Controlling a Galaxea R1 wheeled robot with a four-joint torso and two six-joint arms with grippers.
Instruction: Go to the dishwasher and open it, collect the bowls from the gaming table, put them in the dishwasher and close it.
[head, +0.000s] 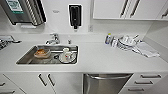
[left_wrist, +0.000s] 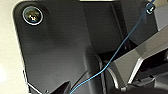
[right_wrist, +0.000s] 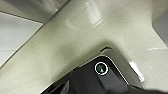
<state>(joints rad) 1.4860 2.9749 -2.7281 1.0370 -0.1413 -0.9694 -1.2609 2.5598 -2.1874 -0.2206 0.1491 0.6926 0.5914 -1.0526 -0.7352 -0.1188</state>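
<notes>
Dishwasher, shut below the counter right of the sink, wants a squared-up reach for its bar handle; neither gripper's opening can be told.

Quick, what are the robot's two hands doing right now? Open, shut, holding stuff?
Left tool: cannot be told; its wrist camera gives no clear look at it.
Right tool: cannot be told either.

The robot's wide matte-black wrist plate carries a round silver-ringed fitting at its ten o'clock corner, a thin blue cable slanting across toward a grey angular jointed bar at four o'clock.
</notes>
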